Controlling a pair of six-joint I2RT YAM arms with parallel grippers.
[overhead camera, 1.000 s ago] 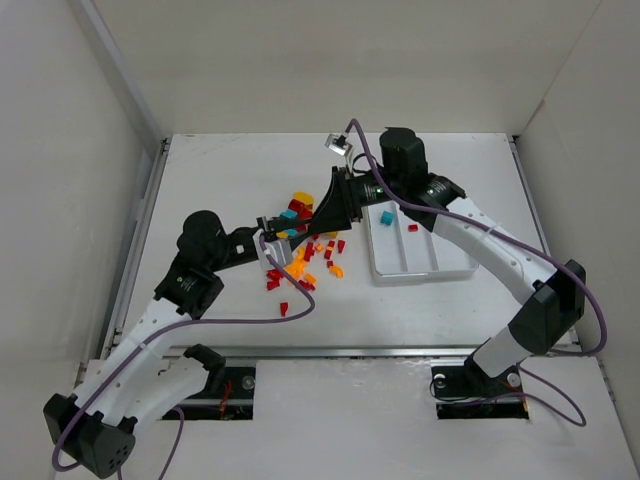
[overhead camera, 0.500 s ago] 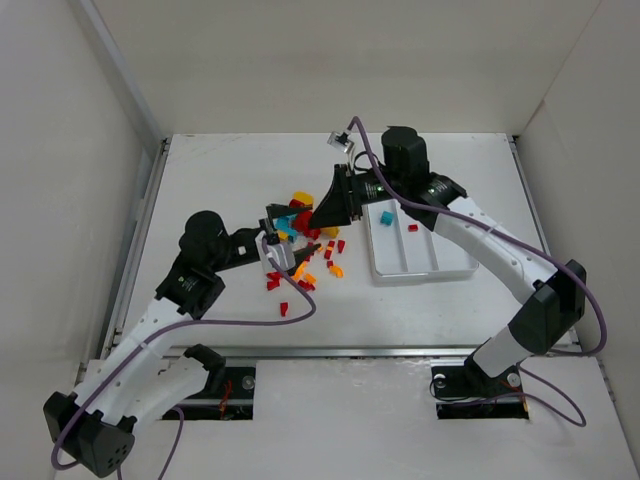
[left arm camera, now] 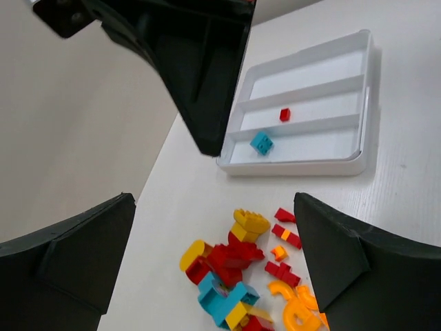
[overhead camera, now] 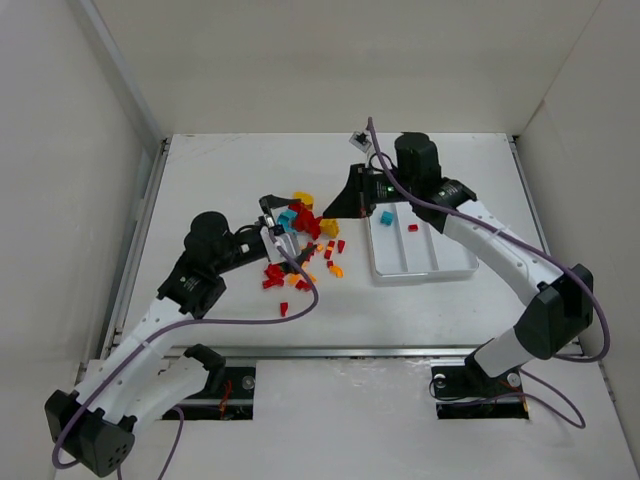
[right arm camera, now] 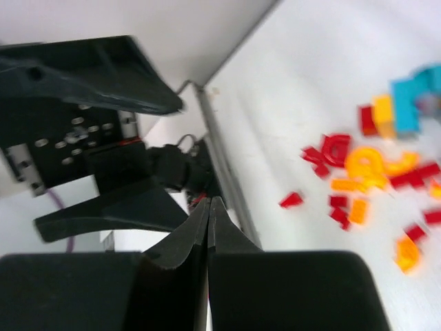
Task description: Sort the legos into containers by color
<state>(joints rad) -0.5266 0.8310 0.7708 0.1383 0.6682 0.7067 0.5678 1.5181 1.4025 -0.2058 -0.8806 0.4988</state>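
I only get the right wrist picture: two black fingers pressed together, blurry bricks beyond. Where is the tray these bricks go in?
Observer: In the top view, the white tray lies just right of your right gripper, on the far side from the brick pile.
Visitor: Anything in it yet?
Observer: The left wrist view shows one teal brick in the compartment nearest the pile and one red brick in the middle one.
Visitor: What is the other arm doing?
Observer: The left gripper hangs wide open above the pile.
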